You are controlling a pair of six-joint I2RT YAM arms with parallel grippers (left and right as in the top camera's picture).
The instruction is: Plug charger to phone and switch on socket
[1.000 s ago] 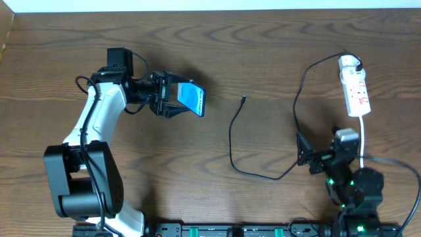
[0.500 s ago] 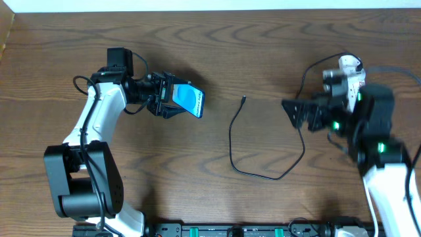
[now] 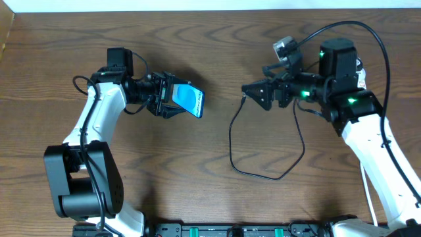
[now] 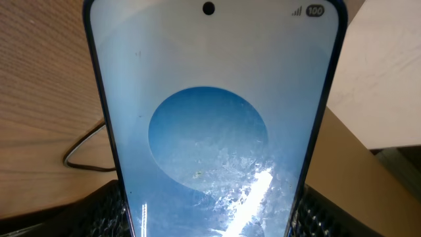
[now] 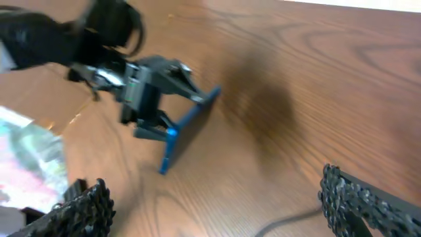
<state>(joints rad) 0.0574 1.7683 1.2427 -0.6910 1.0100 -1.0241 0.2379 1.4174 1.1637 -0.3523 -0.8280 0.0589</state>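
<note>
My left gripper (image 3: 170, 96) is shut on the phone (image 3: 191, 99) and holds it tilted above the table at left centre. Its blue lit screen (image 4: 210, 125) fills the left wrist view. The phone also shows edge-on in the right wrist view (image 5: 187, 128). The charger's thin black cable (image 3: 231, 141) loops over the table's middle, its connector tip (image 3: 243, 100) lying free. My right gripper (image 3: 258, 93) is open and empty, just right of and above that tip. A stretch of cable (image 5: 296, 220) shows between its open fingers (image 5: 217, 207). The socket is hidden behind my right arm.
My right arm (image 3: 342, 92) reaches across the table's right side from the near right corner. The table's far edge (image 3: 210, 9) runs along the top. A cardboard-coloured surface (image 4: 388, 191) lies beyond the table in the left wrist view.
My right arm has swung up from the near right edge and leftward, bringing its open gripper beside the cable tip. The left gripper with the phone has barely moved.
</note>
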